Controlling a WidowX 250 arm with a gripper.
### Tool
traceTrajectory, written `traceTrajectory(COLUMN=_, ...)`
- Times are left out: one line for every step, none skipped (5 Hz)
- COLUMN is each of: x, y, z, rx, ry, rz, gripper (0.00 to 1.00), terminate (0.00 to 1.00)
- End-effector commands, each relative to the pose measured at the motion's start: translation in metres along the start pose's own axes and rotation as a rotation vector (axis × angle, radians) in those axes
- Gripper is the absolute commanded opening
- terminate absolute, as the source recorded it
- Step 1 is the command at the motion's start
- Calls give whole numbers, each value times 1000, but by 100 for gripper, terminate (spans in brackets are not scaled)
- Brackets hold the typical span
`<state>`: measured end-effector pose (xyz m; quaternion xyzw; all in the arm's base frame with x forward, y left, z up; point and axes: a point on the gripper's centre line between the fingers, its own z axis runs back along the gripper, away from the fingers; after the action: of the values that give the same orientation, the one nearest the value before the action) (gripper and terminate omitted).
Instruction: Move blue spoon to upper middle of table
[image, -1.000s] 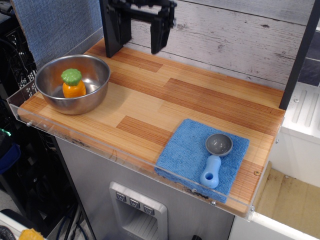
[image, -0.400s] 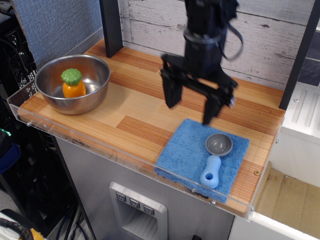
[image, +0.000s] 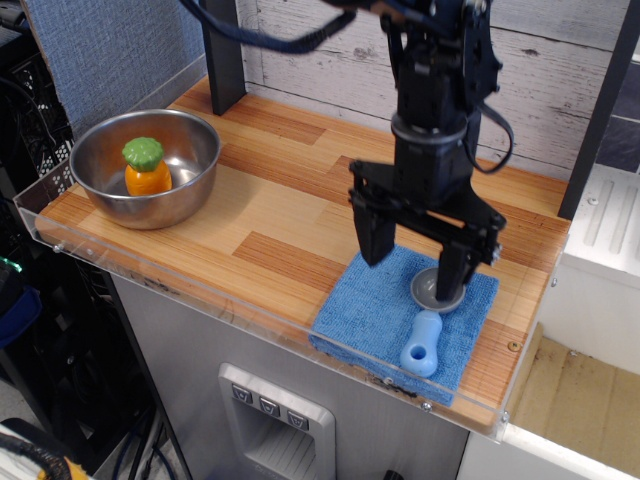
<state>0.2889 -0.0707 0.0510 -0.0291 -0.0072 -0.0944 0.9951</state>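
My arm is no longer up at the back-left of the surface (image: 290, 215); across the earlier frames it swings right and forward, and now it stands over the blue cloth (image: 375, 305). My gripper (image: 412, 262) is lower than 0.4 s ago, spread wide. One of my fingers (image: 373, 232) now reaches down at the cloth's back edge; the other now covers part of the grey bowl of the blue spoon (image: 424, 340), which was fully visible before. Contact with the bowl can't be judged. Cables now trail across the top of the view.
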Motion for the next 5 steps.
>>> traceTrajectory(x=-3, y=-7, z=-7, rx=-21, ry=8, rz=-19, gripper=100, terminate=0)
traceTrajectory(x=-5, y=-15, z=-16, rx=-20, ry=40, rz=-35, gripper=100, terminate=0)
traceTrajectory(x=-7, y=-25, z=-23, rx=-7, ry=57, rz=-61, gripper=100, terminate=0)
traceTrajectory(x=-7, y=-29, z=-27, rx=11, ry=67, rz=-79, gripper=100, terminate=0)
traceTrajectory(x=-6, y=-29, z=-24, rx=19, ry=58, rz=-79, gripper=0, terminate=0)
